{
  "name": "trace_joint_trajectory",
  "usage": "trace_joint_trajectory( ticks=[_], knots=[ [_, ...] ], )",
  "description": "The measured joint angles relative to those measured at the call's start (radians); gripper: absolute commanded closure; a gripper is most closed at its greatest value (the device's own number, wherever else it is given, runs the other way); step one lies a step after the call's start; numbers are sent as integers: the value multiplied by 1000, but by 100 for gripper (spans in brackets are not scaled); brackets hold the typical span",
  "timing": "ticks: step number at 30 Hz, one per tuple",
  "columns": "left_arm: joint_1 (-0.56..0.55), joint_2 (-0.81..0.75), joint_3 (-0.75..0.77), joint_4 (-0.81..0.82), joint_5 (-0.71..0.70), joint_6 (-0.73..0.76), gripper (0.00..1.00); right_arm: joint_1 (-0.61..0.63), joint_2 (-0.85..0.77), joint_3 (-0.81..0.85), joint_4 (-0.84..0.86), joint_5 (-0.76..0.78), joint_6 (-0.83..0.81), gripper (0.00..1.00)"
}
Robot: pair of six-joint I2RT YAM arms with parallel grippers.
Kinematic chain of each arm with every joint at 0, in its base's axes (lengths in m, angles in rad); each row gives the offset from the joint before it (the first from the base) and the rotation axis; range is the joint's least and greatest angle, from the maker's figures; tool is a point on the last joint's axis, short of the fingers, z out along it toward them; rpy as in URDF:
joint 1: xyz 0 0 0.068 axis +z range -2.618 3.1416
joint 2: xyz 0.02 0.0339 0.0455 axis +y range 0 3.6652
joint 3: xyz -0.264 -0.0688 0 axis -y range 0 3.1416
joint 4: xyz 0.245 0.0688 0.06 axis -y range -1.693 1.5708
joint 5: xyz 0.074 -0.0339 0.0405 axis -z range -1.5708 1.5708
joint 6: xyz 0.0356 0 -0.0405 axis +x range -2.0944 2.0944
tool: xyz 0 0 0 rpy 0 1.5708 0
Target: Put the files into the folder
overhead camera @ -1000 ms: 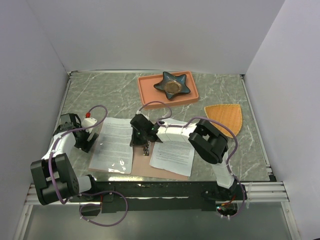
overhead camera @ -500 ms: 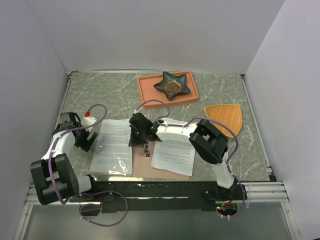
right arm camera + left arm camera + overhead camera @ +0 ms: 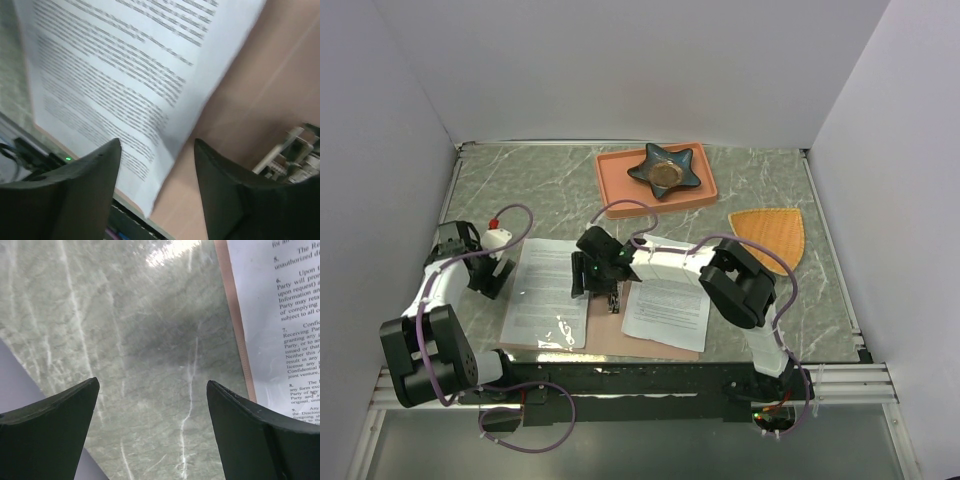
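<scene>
The folder (image 3: 612, 338) lies open and flat near the table's front edge, its silver clip (image 3: 613, 298) at the spine. Two files rest on it: one sheet (image 3: 545, 295) on the left half, another (image 3: 668, 312) on the right half. My right gripper (image 3: 582, 283) hovers open over the left sheet's right edge. In the right wrist view the sheet (image 3: 115, 75) and bare folder (image 3: 255, 95) lie below the open gripper (image 3: 157, 150), with nothing between the fingers. My left gripper (image 3: 490, 282) stands open over bare marble just left of the folder; its wrist view shows the folder edge (image 3: 232, 315) and the sheet (image 3: 287, 315).
A salmon-orange tray (image 3: 616, 190) with a dark star-shaped dish (image 3: 666, 170) sits at the back. An orange fan-shaped mat (image 3: 772, 235) lies at the right. White walls close the table on three sides.
My right gripper has gone from shut to open almost in place. The left arm has barely moved.
</scene>
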Motion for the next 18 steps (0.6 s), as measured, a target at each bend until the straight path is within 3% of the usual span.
trace_joint_trajectory(
  ticks=[7,12,18],
  knots=[
    [0,-14,98,-37,-4,-12,4,1,-53,20,-154,68,-30,49],
    [-21,-49,231,-104,6,-62,4,1,-152,19,-248,156,-44,51],
    [-107,-149,245,-154,38,-116,4,2,-148,18,-344,236,-39,49]
  ],
)
